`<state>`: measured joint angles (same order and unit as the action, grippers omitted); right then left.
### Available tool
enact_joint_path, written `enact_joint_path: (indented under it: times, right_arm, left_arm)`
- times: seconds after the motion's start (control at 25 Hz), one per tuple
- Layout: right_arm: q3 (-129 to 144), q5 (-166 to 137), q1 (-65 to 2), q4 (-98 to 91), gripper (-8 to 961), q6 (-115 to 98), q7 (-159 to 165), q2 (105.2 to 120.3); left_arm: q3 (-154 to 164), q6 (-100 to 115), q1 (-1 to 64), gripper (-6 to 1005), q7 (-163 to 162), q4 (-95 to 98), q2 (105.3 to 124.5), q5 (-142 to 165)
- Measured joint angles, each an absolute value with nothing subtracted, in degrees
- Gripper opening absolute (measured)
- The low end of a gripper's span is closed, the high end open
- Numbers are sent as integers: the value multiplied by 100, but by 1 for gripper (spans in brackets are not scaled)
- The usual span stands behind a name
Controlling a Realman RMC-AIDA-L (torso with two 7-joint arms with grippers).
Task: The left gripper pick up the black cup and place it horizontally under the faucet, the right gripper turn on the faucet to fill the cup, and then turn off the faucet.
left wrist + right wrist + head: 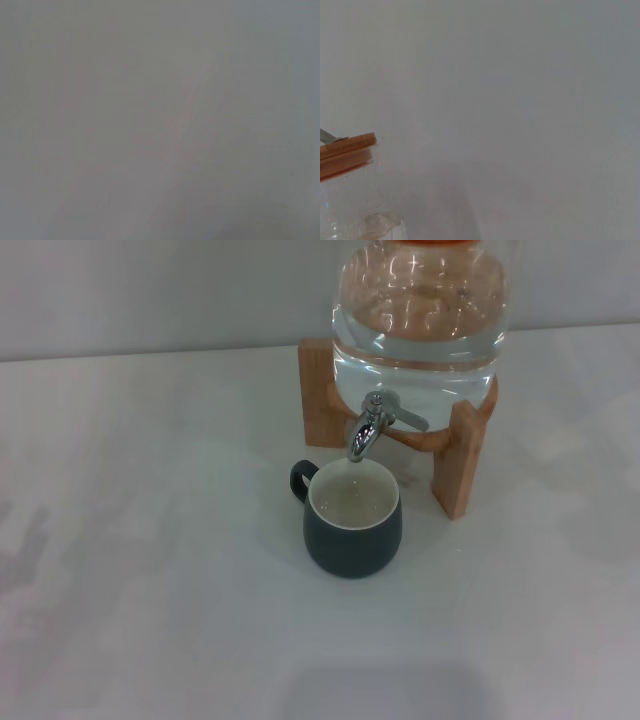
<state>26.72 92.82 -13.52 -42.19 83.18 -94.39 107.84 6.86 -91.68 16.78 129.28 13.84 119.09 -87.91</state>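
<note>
You have a pale, plain white counter [150, 540] filling the head view; its surface is smooth and faintly glossy, with soft shadows at the left edge and along the near edge; standing directly on it you will find a wooden stand [462, 465], set toward the back right, and the black cup [352, 518], upright, in front of that stand and just beside its near leg; the cup's loop handle points to your left; the cup's cream inside faces up, with liquid in it.
</note>
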Motion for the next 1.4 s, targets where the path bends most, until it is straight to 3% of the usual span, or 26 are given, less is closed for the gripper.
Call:
enact_joint_path:
  times: [1.4]
  right_arm:
    - [2469,9319,-1357,-4212,841,8352,-9433,10885]
  left_arm:
    - [676,-9381,1572,499,12586,1666,11899,-8956]
